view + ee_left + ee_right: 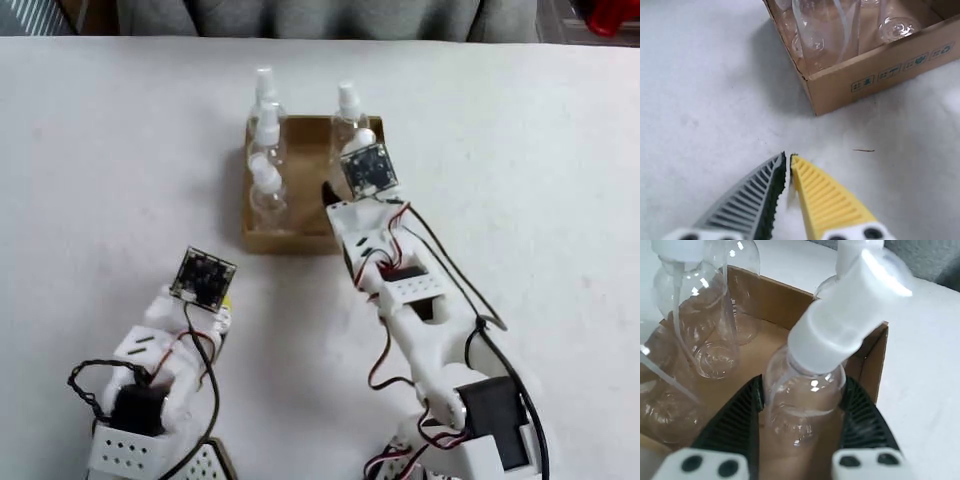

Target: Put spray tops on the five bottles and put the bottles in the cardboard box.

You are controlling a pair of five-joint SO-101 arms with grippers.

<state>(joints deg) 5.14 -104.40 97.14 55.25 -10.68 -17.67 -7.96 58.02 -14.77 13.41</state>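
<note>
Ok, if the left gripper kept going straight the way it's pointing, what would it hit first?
Most likely the cardboard box, at its near corner. The left gripper, shut and empty, points across the table toward it. It may be tilted down enough to touch the table first; depth is unclear.

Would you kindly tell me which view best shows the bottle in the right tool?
The right wrist view: the bottle, spray top on, sits in the right tool over the cardboard box. In the high view the wrist camera hides most of it. The left wrist view shows bottle bases, not which is this one.
</note>
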